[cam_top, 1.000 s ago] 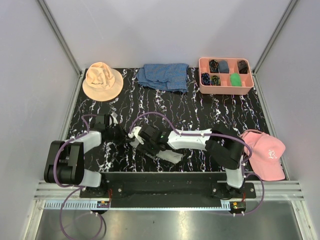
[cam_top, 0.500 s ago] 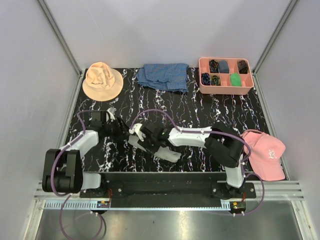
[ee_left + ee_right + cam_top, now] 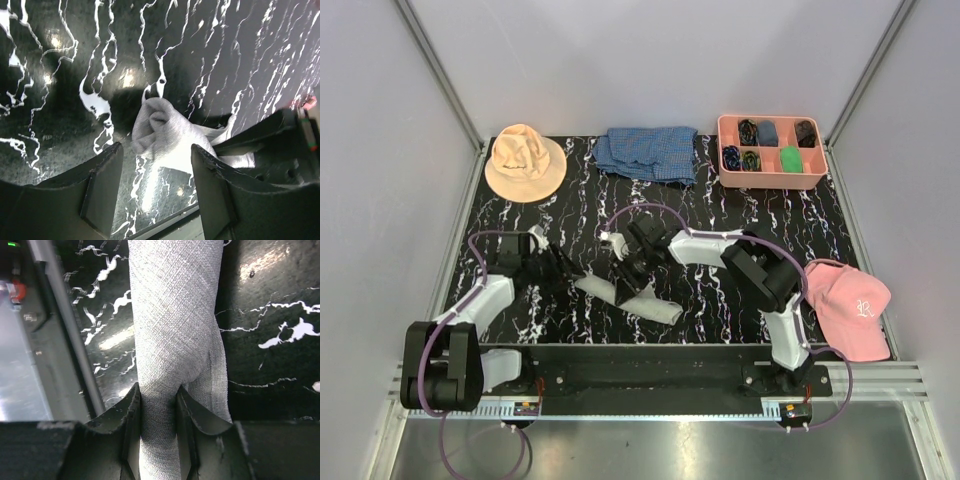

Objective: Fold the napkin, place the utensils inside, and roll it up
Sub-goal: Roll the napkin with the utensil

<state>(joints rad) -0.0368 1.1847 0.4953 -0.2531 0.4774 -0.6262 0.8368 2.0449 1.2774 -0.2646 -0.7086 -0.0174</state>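
The napkin (image 3: pixel 665 310) lies as a light-grey roll near the table's front middle, slanting from upper left to lower right. My right gripper (image 3: pixel 636 281) is shut on the roll's middle; in the right wrist view its fingers (image 3: pixel 131 405) pinch the napkin (image 3: pixel 175 315) from both sides. My left gripper (image 3: pixel 563 272) is open just left of the roll's left end. In the left wrist view that crumpled end of the napkin (image 3: pixel 167 132) lies just beyond the left gripper (image 3: pixel 157 157), touching neither finger. The utensils are hidden from every view.
An orange bucket hat (image 3: pixel 524 160) sits at the back left, a blue checked cloth (image 3: pixel 650 152) at the back middle. The pink tray (image 3: pixel 770 183) with small dark items stands at the back right. A pink cap (image 3: pixel 850 308) lies at the right edge. The front rail (image 3: pixel 55 340) runs close beside the roll.
My left gripper has opened, let go of the roll's left end and risen slightly. My right gripper has closed on the roll and turned in place.
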